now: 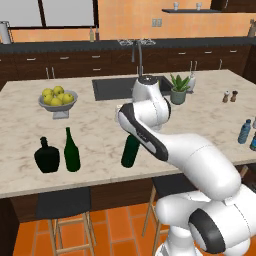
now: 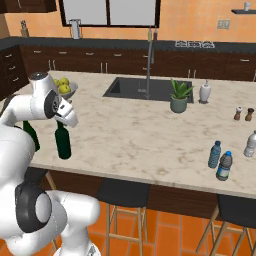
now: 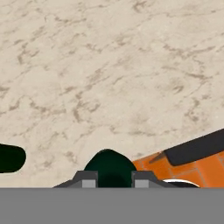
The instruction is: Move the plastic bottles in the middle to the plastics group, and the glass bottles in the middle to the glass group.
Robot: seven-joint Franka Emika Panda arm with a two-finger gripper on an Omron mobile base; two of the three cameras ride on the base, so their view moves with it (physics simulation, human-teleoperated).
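A tall dark green glass bottle (image 1: 130, 151) (image 2: 63, 142) stands upright near the island's front edge. My gripper (image 2: 62, 123) is shut on its neck from above. In the hand view its dark shoulder (image 3: 111, 166) sits between my fingertips (image 3: 85, 180). I cannot tell whether its base touches the counter. To the left stand the squat black bottle (image 1: 47, 156) and another slender green bottle (image 1: 72, 150) of the glass group. Three small blue-tinted plastic bottles (image 2: 214, 154) (image 2: 224, 166) (image 2: 251, 144) cluster at the counter's right end; two show in the left base view (image 1: 244, 131).
A bowl of lemons (image 1: 58, 98) sits behind the glass group. The sink (image 1: 115, 87) with its tap, a potted plant (image 1: 178, 90), a white vase (image 2: 205, 91) and salt and pepper shakers (image 1: 229, 96) are further back. Stools (image 2: 124, 192) stand under the front edge.
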